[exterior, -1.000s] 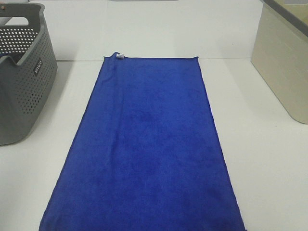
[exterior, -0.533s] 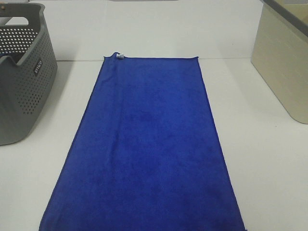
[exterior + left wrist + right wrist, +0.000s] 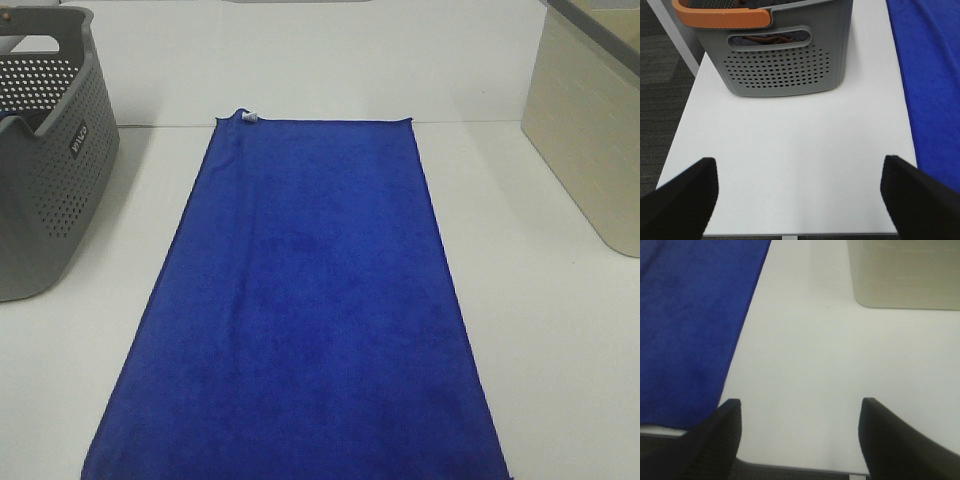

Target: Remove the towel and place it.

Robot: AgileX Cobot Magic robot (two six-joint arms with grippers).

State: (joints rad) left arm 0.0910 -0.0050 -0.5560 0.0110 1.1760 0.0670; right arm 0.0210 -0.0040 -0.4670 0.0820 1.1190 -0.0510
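Towel (image 3: 305, 310), big and blue, lies flat and spread out down the middle of the white table (image 3: 540, 330). It runs from the far part of the table to the near edge. A small white tag (image 3: 249, 116) sits at its far left corner. No hand is touching it.

A grey basket (image 3: 45, 170) with many small holes stands at the left edge of the table, just beside the towel but not touching it. The left wrist view shows an orange handle (image 3: 720, 17) across its top. Through a slot in its wall you can see some cloth inside, orange-brown and grey. What kind of cloth it is cannot be told.

A cream bin (image 3: 590, 130) stands at the right edge of the table, apart from the towel. Its inside is hidden.

The left hand (image 3: 797, 192) hangs over the bare table near the front edge, between the basket and the towel. Its two black fingers (image 3: 682, 197) are spread wide, and nothing is between them.

The right hand (image 3: 800, 432) hangs over the bare table near the front edge, between the towel and the cream bin. Its fingers (image 3: 900, 437) are spread wide too, and it holds nothing.
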